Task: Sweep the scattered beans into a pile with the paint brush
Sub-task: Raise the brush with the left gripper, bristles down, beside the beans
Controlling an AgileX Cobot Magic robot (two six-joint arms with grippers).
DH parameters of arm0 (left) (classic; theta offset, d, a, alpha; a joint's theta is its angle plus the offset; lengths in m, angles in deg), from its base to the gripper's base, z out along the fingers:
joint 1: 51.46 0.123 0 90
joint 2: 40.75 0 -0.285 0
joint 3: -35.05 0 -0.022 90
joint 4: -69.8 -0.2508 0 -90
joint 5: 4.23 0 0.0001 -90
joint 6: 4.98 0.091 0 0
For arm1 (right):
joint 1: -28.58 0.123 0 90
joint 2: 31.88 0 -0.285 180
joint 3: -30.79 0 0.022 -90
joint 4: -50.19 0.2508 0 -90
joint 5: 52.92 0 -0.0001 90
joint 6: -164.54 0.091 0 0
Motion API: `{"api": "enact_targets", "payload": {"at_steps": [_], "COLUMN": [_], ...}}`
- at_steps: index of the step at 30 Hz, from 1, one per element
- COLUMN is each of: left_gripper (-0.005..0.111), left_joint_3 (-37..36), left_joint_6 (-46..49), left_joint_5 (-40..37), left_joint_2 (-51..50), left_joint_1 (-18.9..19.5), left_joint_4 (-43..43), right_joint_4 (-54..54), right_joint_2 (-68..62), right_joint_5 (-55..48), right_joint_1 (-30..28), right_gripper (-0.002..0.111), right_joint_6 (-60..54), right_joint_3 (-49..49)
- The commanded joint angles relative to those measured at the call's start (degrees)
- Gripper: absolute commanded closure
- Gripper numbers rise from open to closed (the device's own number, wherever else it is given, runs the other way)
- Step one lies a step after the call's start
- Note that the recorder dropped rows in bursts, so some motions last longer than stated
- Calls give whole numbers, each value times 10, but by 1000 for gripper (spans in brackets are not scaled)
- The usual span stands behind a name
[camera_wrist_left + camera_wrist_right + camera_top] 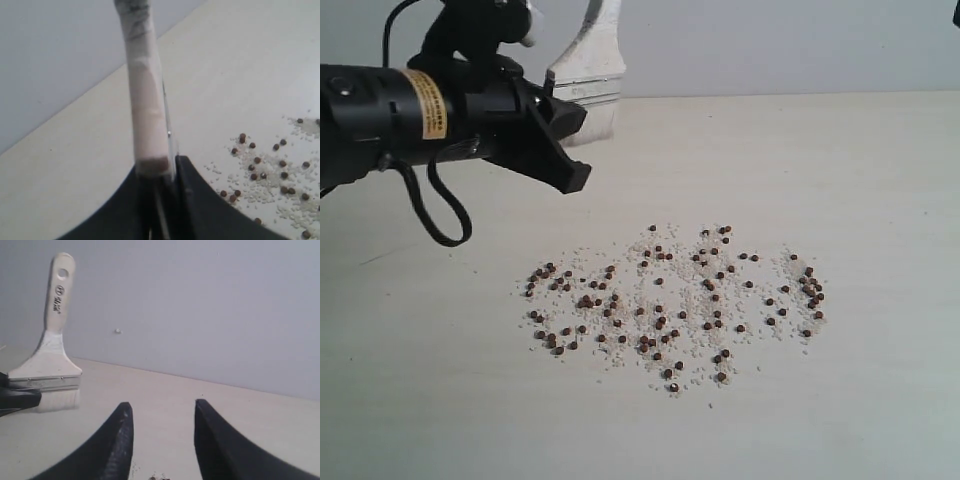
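Pale tabletop point(840, 160), grey wall point(770, 40) behind. Left gripper point(572, 135) clamps paint brush point(592, 70) (handle up), at 10 o'clock from scattered beans point(675, 300), well apart. Right gripper point(162, 407) jaws spread, holding nothing.

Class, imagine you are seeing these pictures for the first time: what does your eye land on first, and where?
The beans, dark red-brown dots among pale grains, lie scattered across the middle of the table. At the back left, the left claw grips the paint brush near its ferrule, handle pointing up. The right claw hangs open and empty.
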Motion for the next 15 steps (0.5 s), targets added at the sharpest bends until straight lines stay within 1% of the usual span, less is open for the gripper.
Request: {"api": "enact_targets", "payload": {"at_steps": [1, 3, 4, 5, 7, 10, 11, 13, 15], "left_gripper": [107, 107, 107, 107, 107, 107, 107, 107, 107], "left_joint_3": [-59, -81, -96, -105, -125, -164, -175, -191, -197], "left_joint_6": [-80, -128, -174, -207, -271, -280, -280, -280, -280], "left_joint_5": [114, 149, 177, 215, 315, 488, 522, 573, 584], "left_joint_2": [42, 54, 59, 60, 59, 50, 46, 37, 27], "left_joint_1": [30, 47, 62, 74, 110, 166, 180, 210, 231], "left_joint_4": [-37, -84, -133, -170, -245, -268, -271, -290, -319], "right_joint_4": [-7, -7, -5, -2, 19, 29, 29, 29, 29], "right_joint_2": [-15, -22, -28, -29, -43, -67, -75, -96, -120], "right_joint_5": [2, 3, 3, 3, 4, 4, 4, 8, 18], "right_joint_1": [-2, -2, -2, -2, -2, -2, -2, -2, -2], "right_gripper": [71, 71, 71, 71, 71, 71, 71, 74, 80], "right_joint_6": [2, 2, 2, 2, 6, 6, 6, 6, 1], "right_joint_3": [3, 3, 3, 3, 3, 3, 3, 3, 3]}}
